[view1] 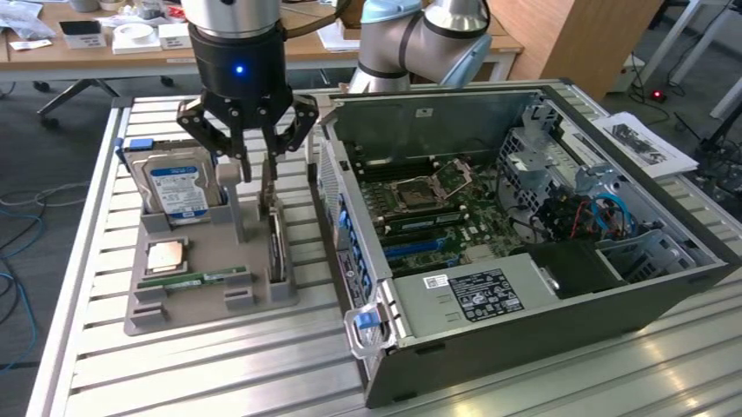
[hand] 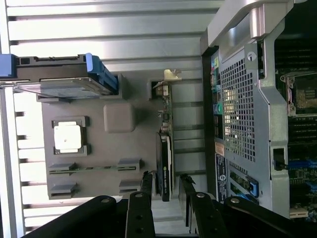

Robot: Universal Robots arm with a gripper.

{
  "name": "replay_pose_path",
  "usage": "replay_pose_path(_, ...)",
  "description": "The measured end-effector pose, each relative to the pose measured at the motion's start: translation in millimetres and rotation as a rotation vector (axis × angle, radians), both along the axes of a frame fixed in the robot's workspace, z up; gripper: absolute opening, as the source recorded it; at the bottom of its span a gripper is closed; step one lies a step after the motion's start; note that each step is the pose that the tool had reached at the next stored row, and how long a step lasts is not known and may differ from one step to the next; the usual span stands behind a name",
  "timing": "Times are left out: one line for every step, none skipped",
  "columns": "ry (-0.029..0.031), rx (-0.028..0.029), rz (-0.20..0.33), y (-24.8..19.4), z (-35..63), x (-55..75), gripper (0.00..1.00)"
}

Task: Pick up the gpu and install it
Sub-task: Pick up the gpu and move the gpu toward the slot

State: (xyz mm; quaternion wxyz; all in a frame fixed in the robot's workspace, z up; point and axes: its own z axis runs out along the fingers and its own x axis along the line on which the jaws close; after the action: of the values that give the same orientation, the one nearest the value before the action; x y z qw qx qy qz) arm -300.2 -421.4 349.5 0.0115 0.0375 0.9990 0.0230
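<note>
Wrist view: black fingers (hand: 146, 184) stand apart, straddling one end of the thin green-and-black gpu card (hand: 165, 158), which sits on edge in the grey plastic tray (hand: 99, 144), left of centre in the exterior view. Closing squarely on both flat faces would probably lift it untilted.

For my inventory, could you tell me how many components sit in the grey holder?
4: hard drive upright at one end, CPU lying flat, RAM stick on edge, gpu on edge beside the case. None seems hidden.
</note>
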Motion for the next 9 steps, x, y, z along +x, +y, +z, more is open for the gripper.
replay_pose_path(0.0, 0.0001, 0.0, 0.0, -0.2, 0.0, 0.36)
replay_pose_path(-0.0001, 0.0004, 0.0, 0.0, -0.5, 0.0, 0.36)
replay_pose_path(-0.0001, 0.0009, 0.0, 0.0, -0.9, 0.0, 0.36)
replay_pose_path(-0.0002, 0.001, 0.0, 0.0, -1.0, 0.0, 0.36)
replay_pose_path(-0.0001, 0.0012, 0.0, 0.0, -1.2, 0.0, 0.36)
replay_pose_path(-0.0002, 0.0013, 0.0, 0.0, -1.6, 0.0, 0.36)
replay_pose_path(-0.0004, 0.0016, 0.0, 0.0, -2.1, 0.0, 0.36)
replay_pose_path(-0.0004, 0.0015, 0.0, 0.0, -2.6, 0.0, 0.36)
replay_pose_path(-0.0002, 0.0014, 0.0, 0.0, -3.0, 0.0, 0.36)
